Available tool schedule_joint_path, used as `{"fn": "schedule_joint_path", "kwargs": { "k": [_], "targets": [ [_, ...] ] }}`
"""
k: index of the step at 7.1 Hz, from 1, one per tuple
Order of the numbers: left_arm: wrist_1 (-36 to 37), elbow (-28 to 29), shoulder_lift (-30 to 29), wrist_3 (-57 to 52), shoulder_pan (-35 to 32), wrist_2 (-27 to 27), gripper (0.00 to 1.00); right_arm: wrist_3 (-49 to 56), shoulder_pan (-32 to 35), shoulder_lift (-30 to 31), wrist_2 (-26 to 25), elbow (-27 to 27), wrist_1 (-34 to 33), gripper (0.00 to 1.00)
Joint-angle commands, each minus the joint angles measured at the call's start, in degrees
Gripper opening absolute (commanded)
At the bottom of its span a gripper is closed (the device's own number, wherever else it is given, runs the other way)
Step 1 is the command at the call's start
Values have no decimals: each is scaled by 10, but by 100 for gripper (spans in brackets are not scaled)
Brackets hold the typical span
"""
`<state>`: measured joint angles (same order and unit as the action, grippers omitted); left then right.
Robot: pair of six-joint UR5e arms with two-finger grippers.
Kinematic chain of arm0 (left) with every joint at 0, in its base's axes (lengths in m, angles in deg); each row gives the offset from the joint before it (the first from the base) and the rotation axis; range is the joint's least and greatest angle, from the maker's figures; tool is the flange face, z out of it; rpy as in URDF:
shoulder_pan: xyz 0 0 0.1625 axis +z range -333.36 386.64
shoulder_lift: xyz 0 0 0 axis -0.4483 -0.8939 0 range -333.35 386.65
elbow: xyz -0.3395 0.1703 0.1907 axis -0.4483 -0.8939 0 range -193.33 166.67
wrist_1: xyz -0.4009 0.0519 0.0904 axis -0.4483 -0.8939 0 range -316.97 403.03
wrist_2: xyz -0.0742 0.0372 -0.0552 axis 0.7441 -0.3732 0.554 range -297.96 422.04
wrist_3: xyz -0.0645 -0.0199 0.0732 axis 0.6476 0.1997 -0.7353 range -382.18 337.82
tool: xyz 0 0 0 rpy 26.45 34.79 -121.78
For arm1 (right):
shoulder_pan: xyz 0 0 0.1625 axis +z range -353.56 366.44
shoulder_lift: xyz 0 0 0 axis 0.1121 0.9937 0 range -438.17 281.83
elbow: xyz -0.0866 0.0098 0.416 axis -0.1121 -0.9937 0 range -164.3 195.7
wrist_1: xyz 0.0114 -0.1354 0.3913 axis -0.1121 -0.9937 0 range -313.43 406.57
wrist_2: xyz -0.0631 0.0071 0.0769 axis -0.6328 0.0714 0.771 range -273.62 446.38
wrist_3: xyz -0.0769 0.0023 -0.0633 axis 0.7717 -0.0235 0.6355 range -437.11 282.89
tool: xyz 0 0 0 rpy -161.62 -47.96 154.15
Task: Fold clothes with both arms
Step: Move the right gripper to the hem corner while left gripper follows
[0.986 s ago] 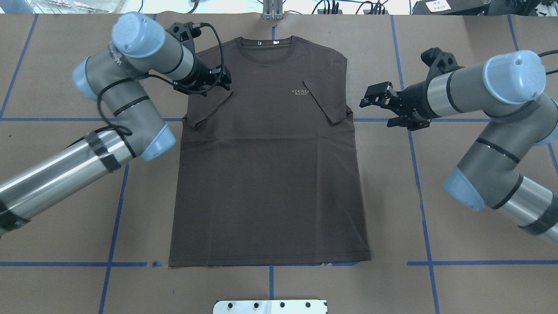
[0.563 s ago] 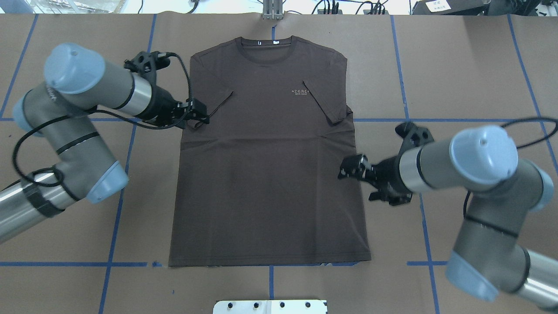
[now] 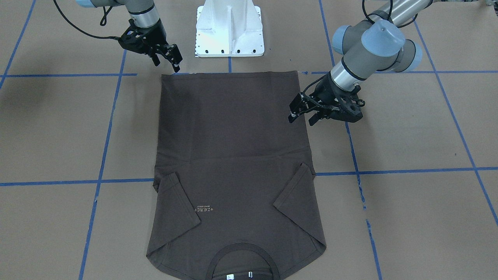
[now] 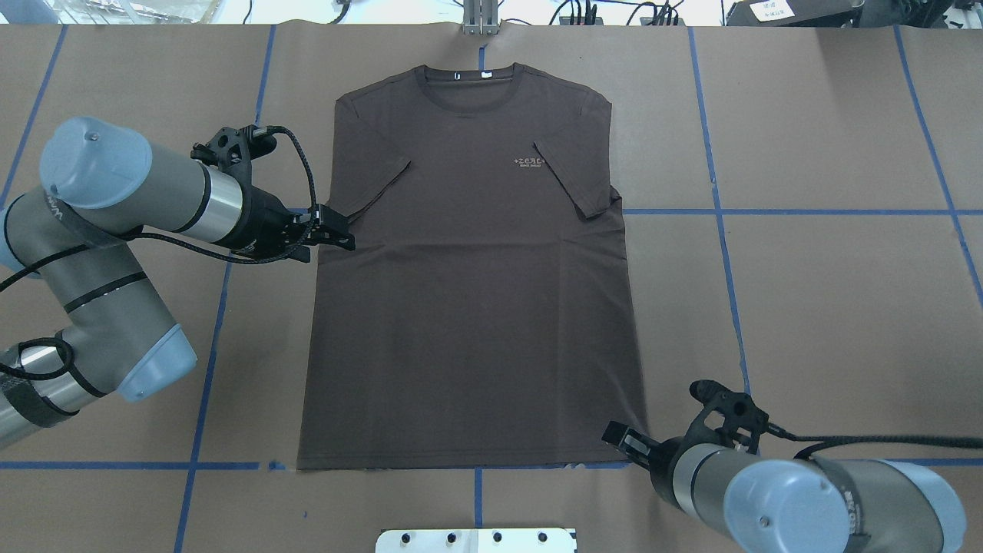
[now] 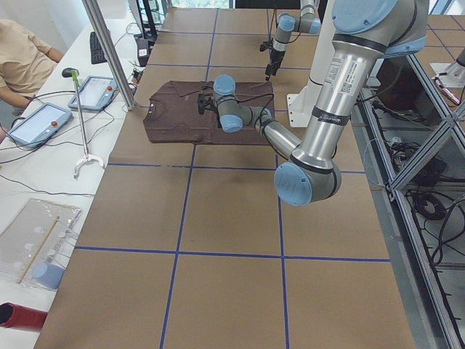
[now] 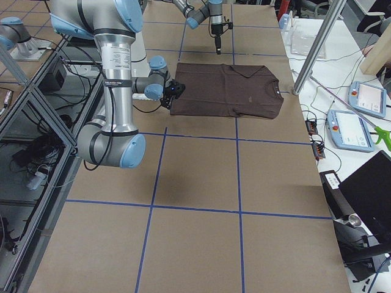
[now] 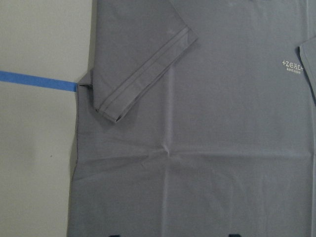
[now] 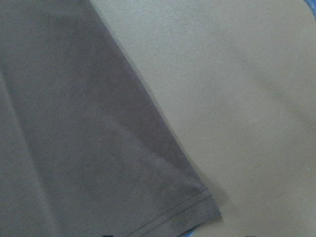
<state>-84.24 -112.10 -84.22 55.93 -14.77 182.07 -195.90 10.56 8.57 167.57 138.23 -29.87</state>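
Front-facing view: the dark brown short-sleeved cotton T-shirt [image 3: 233, 128] lay flat on the brown paper-covered table [image 3: 408, 128], sleeves folded inward; the black two-finger left gripper [image 3: 300, 116] and right gripper [image 3: 168, 62] were both open, empty. Overhead view: the left one had slid just below the sleeve; the right one had dropped from mid-side to the hem corner.

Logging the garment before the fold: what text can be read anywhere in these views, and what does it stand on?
"+ZEAL+", last letters uncertain: pale chest lettering on the dark brown short-sleeved T-shirt.
Smaller line under it: too small to read.
White neck tags: too small to read.
Lettering on the left arm: blurred.
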Motion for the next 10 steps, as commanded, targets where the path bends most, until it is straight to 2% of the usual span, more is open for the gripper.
{"fn": "schedule_joint_path", "kwargs": {
  "k": [1, 3, 5, 7, 8, 10],
  "targets": [
    [0, -1, 0, 1, 2, -1, 80, -26, -23, -9, -48, -14, -18, 81],
    [0, 0, 0, 2, 2, 1, 80, -22, -8, -8, -62, -21, -18, 80],
    [0, 0, 0, 2, 3, 1, 80, -20, -5, -19, -63, -47, -16, 80],
    [0, 0, 0, 2, 2, 0, 80, -21, -5, -25, -57, -49, -15, 77],
    [0, 1, 1, 2, 3, -1, 80, -21, -5, -26, -56, -48, -14, 65],
    [0, 0, 1, 3, 4, -1, 80, -21, -4, -25, -53, -46, -14, 0]
  ]
}}
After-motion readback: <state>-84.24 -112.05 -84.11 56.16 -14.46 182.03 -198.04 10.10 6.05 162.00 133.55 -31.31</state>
